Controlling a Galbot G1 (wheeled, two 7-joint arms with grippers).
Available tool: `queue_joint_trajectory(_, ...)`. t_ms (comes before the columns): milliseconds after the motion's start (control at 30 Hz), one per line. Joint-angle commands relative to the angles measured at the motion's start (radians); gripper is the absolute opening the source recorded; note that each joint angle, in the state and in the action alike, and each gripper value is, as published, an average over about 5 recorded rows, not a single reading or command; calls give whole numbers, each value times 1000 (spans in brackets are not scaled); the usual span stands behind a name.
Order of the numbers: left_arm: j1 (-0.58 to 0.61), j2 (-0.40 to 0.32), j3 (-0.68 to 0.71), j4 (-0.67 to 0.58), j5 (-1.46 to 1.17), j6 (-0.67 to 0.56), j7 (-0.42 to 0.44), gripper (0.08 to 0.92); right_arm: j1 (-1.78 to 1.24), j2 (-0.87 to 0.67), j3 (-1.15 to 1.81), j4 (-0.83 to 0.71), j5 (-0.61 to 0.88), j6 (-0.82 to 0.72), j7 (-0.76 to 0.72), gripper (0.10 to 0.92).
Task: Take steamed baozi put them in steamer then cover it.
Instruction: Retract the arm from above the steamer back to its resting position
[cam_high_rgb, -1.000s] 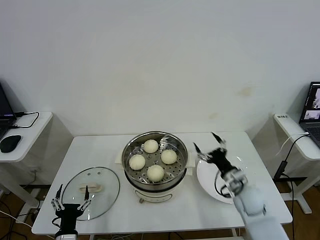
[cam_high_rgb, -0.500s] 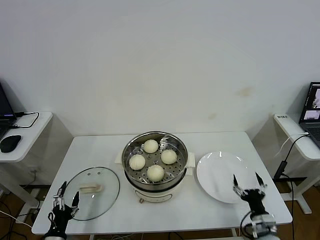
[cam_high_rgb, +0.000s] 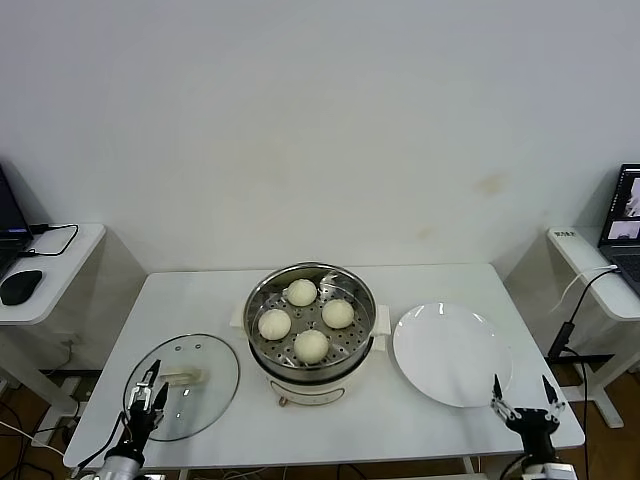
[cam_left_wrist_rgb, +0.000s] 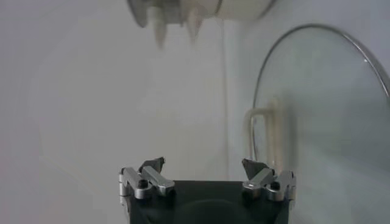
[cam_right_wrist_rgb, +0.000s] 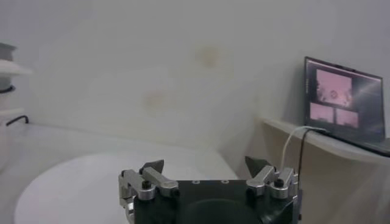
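Steamed baozi sit in the steamer, cover flat on the worktop under the open left pincer; right pincer open beside the plate.

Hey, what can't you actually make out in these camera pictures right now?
- Steamer base: mostly hidden under its own basket in the head view.
- Lid: cut off by the frame edge in the left wrist view.
- Laptop: cropped at the head view's edge; its screen is too small to read.
- Both arms: below the head view's edge; only the left gripper and right gripper show.
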Motion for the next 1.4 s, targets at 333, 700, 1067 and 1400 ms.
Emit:
queue_joint_trajectory(333,-193,35,65,160,34,-1,28,823,-51,37,44,23,-3,9,16,823)
queue_joint_trajectory(700,-232,59,105,208,-78,-7,50,823,-51,45,41,17,-19,13,15,823)
queue_joint_trajectory(1067,-234,70,120,225,-155,-28,68,636,-50,46,25,12,-32,12,14,823)
queue_joint_trajectory(1400,-242,70,122,249,-174,-43,54,350,-52,48,16,12,-45,15,13,823)
